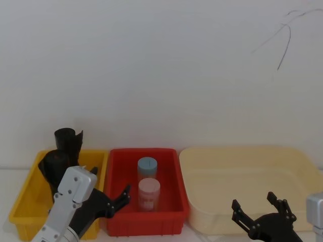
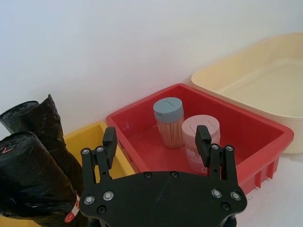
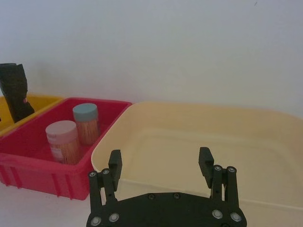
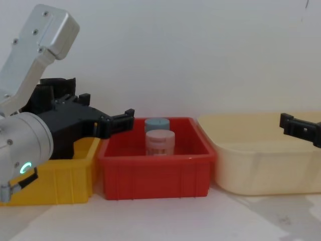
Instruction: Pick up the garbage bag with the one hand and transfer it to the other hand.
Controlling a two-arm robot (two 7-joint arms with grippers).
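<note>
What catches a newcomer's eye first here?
Three bins in a row: the yellow bin at left holds the garbage bag and another black roll, the red bin two toothpick jars, then a cream tub. Both grippers hang open, the left gripper near the yellow-red border, the right gripper before the tub.

A yellow bin (image 1: pixel 22 201), a red bin (image 1: pixel 151 224) and a big cream tub (image 1: pixel 237 149) sit in a row by the white wall (image 1: pixel 161 60). In the red one stand a blue-lidded jar (image 1: pixel 147 169) and a pink-lidded jar (image 1: pixel 149 194).
</note>
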